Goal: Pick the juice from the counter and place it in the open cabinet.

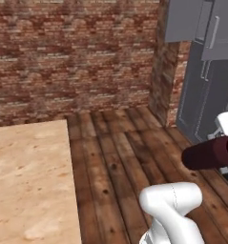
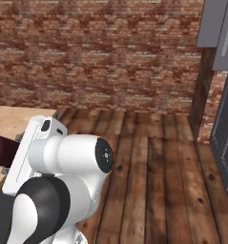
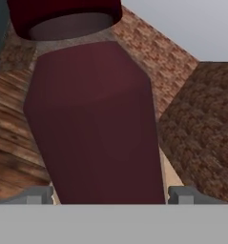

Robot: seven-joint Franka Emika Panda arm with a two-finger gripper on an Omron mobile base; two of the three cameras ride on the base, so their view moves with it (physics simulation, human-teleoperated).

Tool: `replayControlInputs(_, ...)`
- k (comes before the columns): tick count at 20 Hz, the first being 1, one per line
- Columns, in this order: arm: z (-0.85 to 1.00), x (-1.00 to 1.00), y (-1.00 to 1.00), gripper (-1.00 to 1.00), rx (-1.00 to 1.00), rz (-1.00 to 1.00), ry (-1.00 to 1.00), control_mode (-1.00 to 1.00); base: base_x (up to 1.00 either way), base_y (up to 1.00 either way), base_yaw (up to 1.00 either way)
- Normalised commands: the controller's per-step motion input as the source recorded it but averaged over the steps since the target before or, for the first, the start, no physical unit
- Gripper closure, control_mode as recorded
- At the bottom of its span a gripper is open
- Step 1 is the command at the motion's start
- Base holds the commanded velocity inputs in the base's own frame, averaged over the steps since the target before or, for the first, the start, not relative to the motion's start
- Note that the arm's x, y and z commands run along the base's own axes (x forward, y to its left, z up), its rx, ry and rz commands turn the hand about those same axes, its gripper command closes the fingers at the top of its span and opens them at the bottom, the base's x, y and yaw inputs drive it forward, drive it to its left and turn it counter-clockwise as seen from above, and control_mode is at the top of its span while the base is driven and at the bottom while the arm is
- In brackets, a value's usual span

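Observation:
The juice (image 1: 208, 153) is a dark maroon bottle held sideways in the air over the plank floor, at the right edge of the left base view. It also pokes out from behind the arm (image 2: 0, 149). In the hand view the juice (image 3: 96, 119) stands large between the two fingertips (image 3: 36, 195), and my gripper (image 3: 110, 196) is shut on its body. The counter (image 1: 29, 176) lies at lower left, well apart from the bottle. The tall dark grey cabinet (image 1: 201, 100) with bar handles stands at the right; its inside is hidden.
A brick wall (image 1: 72, 52) closes the back and a brick pillar (image 1: 163, 62) juts out beside the cabinet. Lighter grey upper cabinet doors (image 1: 187, 21) hang above at the right. Dark wooden floor (image 1: 120, 157) spreads between counter and cabinet.

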Motion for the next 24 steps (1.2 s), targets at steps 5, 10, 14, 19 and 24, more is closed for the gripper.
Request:
replayControlInputs(5,0.00,0.00,0.00,1.00,0.00,0.00,0.00,1.00,0.54,0.00,-0.06)
replayControlInputs(10,0.00,0.00,0.00,1.00,0.00,0.00,0.00,1.00,0.55,0.00,-0.07)
replayControlInputs(14,0.00,0.00,0.00,1.00,0.00,0.00,0.00,1.00,0.57,0.00,-0.08)
replayControlInputs(19,0.00,0.00,0.00,1.00,0.00,0.00,0.00,1.00,0.55,0.00,-0.07)
replayControlInputs(24,0.00,0.00,0.00,1.00,0.00,0.00,0.00,1.00,0.60,0.00,-0.05)
